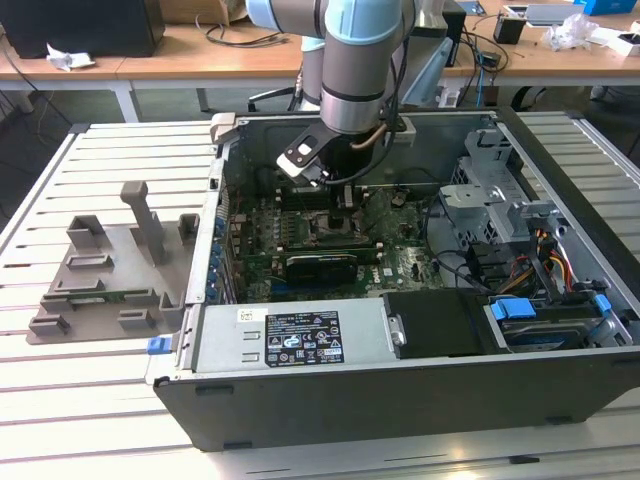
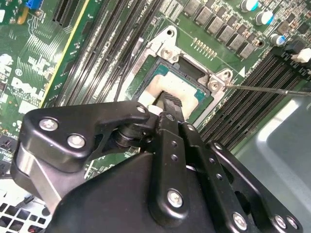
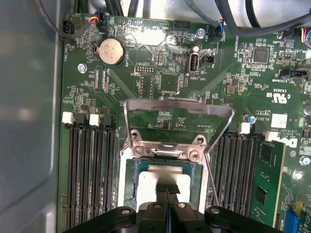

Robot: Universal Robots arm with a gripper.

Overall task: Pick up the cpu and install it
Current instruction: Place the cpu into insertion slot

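Note:
The cpu [image 3: 148,183] lies flat inside the motherboard socket [image 3: 127,194], its silver-grey lid and green edge showing around my fingers. In the second wrist view the cpu [image 2: 183,90] sits level in the socket recess. My gripper [image 3: 167,188] is directly over the lid with its two black fingers pressed together, nothing between them. The fingertips [image 2: 171,101] are on or just above the lid; I cannot tell whether they touch. In the exterior view the gripper [image 1: 340,215] reaches down into the open computer case [image 1: 400,400].
The socket's metal load plate [image 3: 177,109] stands raised beside the socket, and its thin lever rod [image 2: 272,90] sticks out sideways. Memory slots [image 3: 90,170] flank the socket. A grey fixture tray [image 1: 110,280] lies at the exterior view's left, outside the case. Drive cage and cables [image 1: 500,200] fill the case's right.

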